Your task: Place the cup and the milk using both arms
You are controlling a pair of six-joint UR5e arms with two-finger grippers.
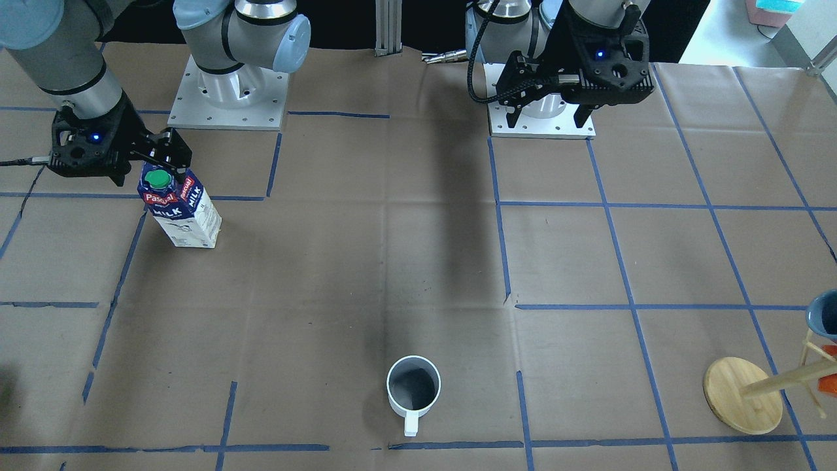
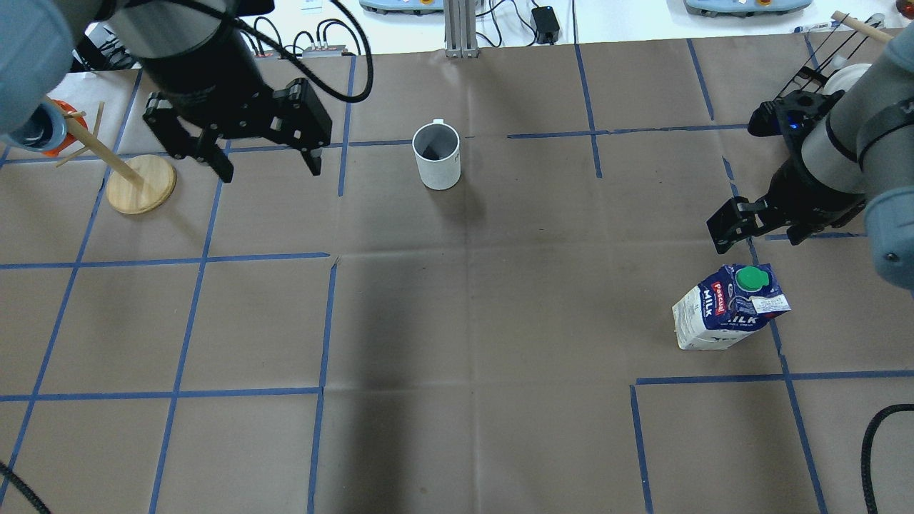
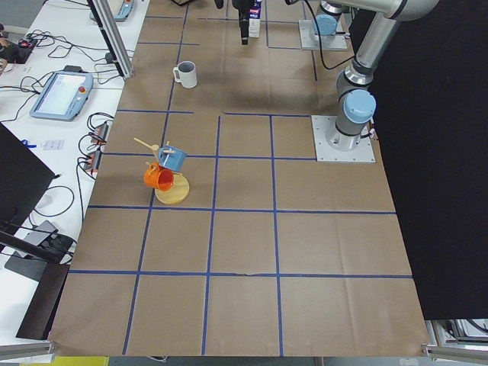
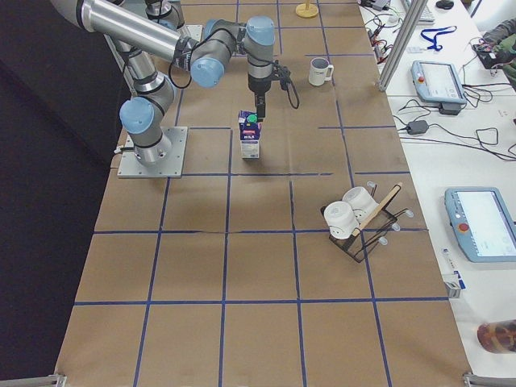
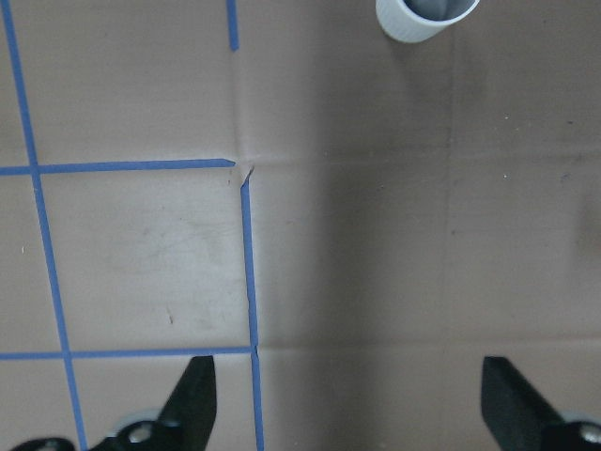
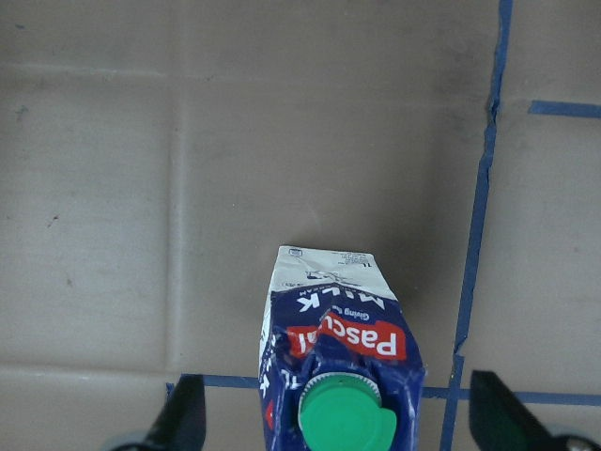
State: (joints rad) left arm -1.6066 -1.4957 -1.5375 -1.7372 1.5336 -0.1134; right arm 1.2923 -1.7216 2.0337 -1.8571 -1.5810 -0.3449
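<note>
The cup (image 1: 413, 386) stands upright mid-table, handle away from the robot; it also shows in the overhead view (image 2: 437, 153) and at the top edge of the left wrist view (image 5: 427, 17). The milk (image 1: 183, 209) stands upright on the robot's right side (image 2: 725, 307). My right gripper (image 2: 757, 232) is open just above the carton's green cap (image 6: 343, 418), with a finger on each side in the right wrist view and not touching it. My left gripper (image 2: 270, 170) is open and empty, held high, nearer the robot than the cup and to its left.
A wooden mug tree (image 2: 141, 184) with a blue and an orange mug stands on the far left of the table (image 1: 742, 394). A black rack with white cups (image 4: 360, 222) stands on the far right. Blue tape lines grid the brown table cover.
</note>
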